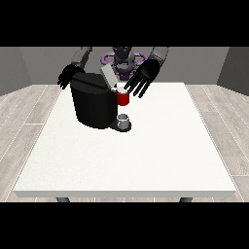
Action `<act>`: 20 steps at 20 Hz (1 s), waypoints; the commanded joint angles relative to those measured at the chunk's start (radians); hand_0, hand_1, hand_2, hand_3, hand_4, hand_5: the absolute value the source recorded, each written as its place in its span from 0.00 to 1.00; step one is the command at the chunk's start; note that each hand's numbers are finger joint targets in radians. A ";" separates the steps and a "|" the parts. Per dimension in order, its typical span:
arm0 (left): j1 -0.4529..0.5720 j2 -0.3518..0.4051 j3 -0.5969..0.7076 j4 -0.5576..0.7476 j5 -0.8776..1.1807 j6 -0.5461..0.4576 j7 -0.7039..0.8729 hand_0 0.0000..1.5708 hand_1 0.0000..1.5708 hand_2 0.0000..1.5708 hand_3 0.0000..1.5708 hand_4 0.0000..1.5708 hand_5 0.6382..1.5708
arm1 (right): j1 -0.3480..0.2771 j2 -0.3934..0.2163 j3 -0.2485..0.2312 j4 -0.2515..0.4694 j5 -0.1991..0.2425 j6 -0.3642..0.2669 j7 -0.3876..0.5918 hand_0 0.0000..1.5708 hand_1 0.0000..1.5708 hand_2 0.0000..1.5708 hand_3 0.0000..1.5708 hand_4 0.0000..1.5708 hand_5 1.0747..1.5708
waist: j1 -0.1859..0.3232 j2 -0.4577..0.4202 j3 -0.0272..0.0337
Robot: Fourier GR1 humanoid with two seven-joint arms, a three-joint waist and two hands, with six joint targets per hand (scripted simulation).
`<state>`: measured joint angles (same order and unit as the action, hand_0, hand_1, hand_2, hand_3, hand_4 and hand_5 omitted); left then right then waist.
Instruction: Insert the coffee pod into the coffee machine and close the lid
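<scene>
Chunky black coffee machine [92,104] sits upright, its grey lid [108,75] tilted open. The coffee pod can't be made out.

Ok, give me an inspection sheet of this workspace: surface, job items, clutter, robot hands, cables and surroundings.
Surface: white table, mostly bare.
Job's things: black coffee machine at the table's far left, lid raised; red holder at its front; small grey cup on the tray below. Pod not clearly seen.
Clutter: nothing seen.
Robot hands: robot hand at the view's right open, fingers spread over the holder; robot hand at the view's left open behind the machine.
Cables: nothing seen.
Surroundings: wood floor, grey walls.
</scene>
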<state>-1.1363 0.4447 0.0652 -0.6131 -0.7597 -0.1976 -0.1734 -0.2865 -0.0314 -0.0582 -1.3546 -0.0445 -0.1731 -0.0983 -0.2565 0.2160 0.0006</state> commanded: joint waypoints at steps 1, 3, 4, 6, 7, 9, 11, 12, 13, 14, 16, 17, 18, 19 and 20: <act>0.051 -0.043 -0.016 -0.024 -0.008 0.011 -0.006 0.00 0.00 0.00 0.00 0.00 1.00 | 0.006 -0.019 -0.041 0.023 -0.029 0.008 0.003 0.00 0.00 0.00 0.00 0.26 1.00 | 0.039 -0.046 -0.0004; 0.050 -0.041 -0.012 -0.032 0.002 -0.030 0.010 0.00 0.00 0.00 0.00 0.00 1.00 | 0.073 -0.018 -0.023 0.032 -0.025 0.034 -0.023 0.00 0.00 0.00 0.00 0.28 1.00 | 0.042 -0.102 -0.0002; 0.076 -0.035 0.005 -0.013 0.000 0.013 0.009 0.00 0.00 0.00 0.00 0.00 1.00 | 0.054 -0.006 -0.007 -0.028 -0.027 0.021 0.012 0.00 0.00 0.00 0.00 0.28 1.00 | 0.022 -0.092 -0.0006; 0.104 -0.051 0.027 -0.003 0.041 -0.036 0.003 0.00 0.00 0.00 0.00 0.00 1.00 | 0.121 0.029 0.039 -0.040 0.019 -0.017 0.015 0.00 0.00 0.00 0.00 0.27 1.00 | 0.034 -0.152 -0.0009; 0.110 -0.053 0.049 -0.020 0.060 -0.012 -0.010 0.00 0.00 0.00 0.00 0.00 1.00 | 0.075 -0.008 -0.019 -0.027 -0.039 0.024 0.016 0.00 0.00 0.00 0.00 0.25 1.00 | 0.060 -0.131 -0.0007; 0.134 -0.107 0.103 -0.025 0.140 -0.039 0.005 0.00 0.00 0.00 0.00 0.00 1.00 | 0.120 -0.029 -0.033 -0.004 -0.043 0.039 0.012 0.00 0.00 0.00 0.00 0.25 1.00 | 0.100 -0.212 -0.0008; 0.147 -0.152 0.157 -0.031 0.195 -0.001 0.027 0.00 0.00 0.00 0.00 0.00 1.00 | 0.126 -0.030 -0.034 -0.004 -0.037 0.037 -0.012 0.00 0.00 0.00 0.00 0.31 1.00 | 0.114 -0.222 -0.0007; 0.188 -0.170 0.213 -0.019 0.263 -0.003 -0.025 0.00 0.00 0.00 0.00 0.05 1.00 | 0.143 -0.031 -0.010 -0.037 -0.018 0.033 0.006 0.00 0.00 0.00 0.00 0.31 1.00 | 0.113 -0.247 -0.0027; 0.229 -0.193 0.228 -0.025 0.290 -0.004 -0.051 0.00 0.00 0.00 0.00 0.16 1.00 | 0.167 -0.043 -0.007 -0.036 -0.005 0.036 0.001 0.00 0.00 0.00 0.00 0.28 1.00 | 0.141 -0.285 -0.0028; 0.203 -0.247 0.257 -0.024 0.332 -0.005 -0.007 0.00 0.00 0.00 0.00 0.17 1.00 | 0.137 -0.052 -0.016 -0.013 -0.005 0.040 -0.006 0.00 0.00 0.00 0.00 0.23 1.00 | 0.165 -0.282 -0.0019; 0.304 -0.254 0.281 -0.017 0.373 -0.031 -0.070 0.00 0.00 0.00 0.00 0.00 1.00 | 0.188 -0.075 0.002 -0.055 -0.014 0.085 0.017 0.00 0.00 0.00 0.00 0.25 1.00 | 0.178 -0.362 -0.0025; 0.350 -0.270 0.266 -0.014 0.362 -0.024 -0.088 0.00 0.00 0.00 0.00 0.00 1.00 | 0.150 -0.070 0.019 -0.090 -0.004 0.060 0.107 0.00 0.00 0.00 0.00 0.22 1.00 | 0.195 -0.393 -0.0030; 0.335 -0.293 0.264 -0.022 0.372 -0.034 -0.051 0.00 0.00 0.00 0.00 0.00 1.00 | 0.150 -0.067 0.010 -0.075 -0.031 0.090 0.076 0.00 0.00 0.00 0.00 0.24 1.00 | 0.218 -0.408 -0.0013; 0.389 -0.278 0.280 -0.014 0.386 -0.039 -0.067 0.00 0.00 0.00 0.00 0.00 1.00 | 0.183 -0.092 0.017 -0.106 -0.041 0.125 0.100 0.00 0.00 0.00 0.00 0.18 1.00 | 0.207 -0.438 -0.0016; 0.403 -0.288 0.284 -0.034 0.395 -0.023 -0.107 0.00 0.00 0.00 0.00 0.00 1.00 | 0.161 -0.109 0.015 -0.104 -0.045 0.145 0.101 0.00 0.00 0.00 0.00 0.16 1.00 | 0.225 -0.415 -0.0014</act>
<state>-0.8200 0.1942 0.3156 -0.6351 -0.4192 -0.2210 -0.2344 -0.1286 -0.1046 -0.0512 -1.4279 -0.0713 -0.0831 -0.0336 -0.0726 -0.1486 -0.0011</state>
